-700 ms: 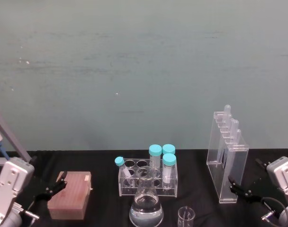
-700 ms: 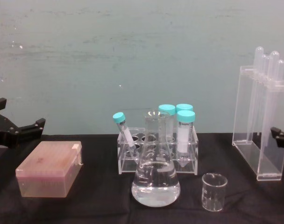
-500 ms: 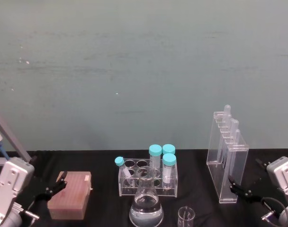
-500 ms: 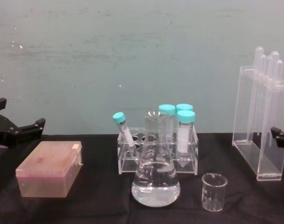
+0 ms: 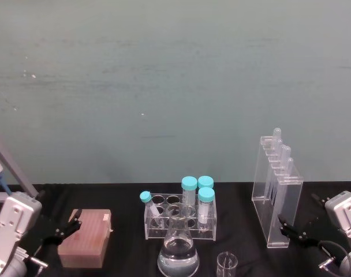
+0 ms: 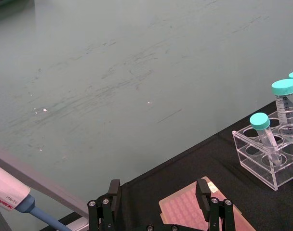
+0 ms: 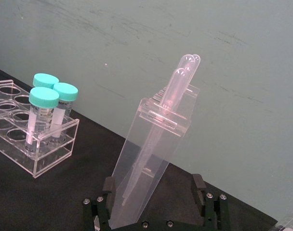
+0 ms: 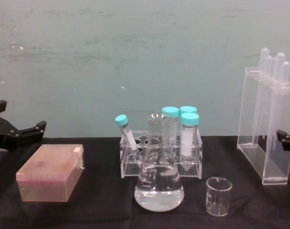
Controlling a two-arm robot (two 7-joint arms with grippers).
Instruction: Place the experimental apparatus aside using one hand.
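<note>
The right gripper (image 7: 152, 191) sits low at the right edge of the table, jaws spread wide with nothing held. Straight ahead of it, framed between those 2 jaws in the right wrist view, is the foot of the tall clear stand (image 7: 151, 139). From the head view the same gripper (image 5: 298, 224) is just beside the stand (image 5: 276, 196), on its outer, near side. Whether a finger touches the plastic cannot be told. The stand is upright, its long tubes pointing up, and its narrow base runs away from the robot. So the grasp looks like a short push forward, then a close across the narrow width.

The flask (image 8: 159, 186) and the small beaker (image 8: 218, 195) are at the table's middle, well apart from either arm. The left gripper (image 6: 157, 192) is parked open over the pink box (image 6: 194, 211), far from the stand, so the right arm is clearly the nearer.
</note>
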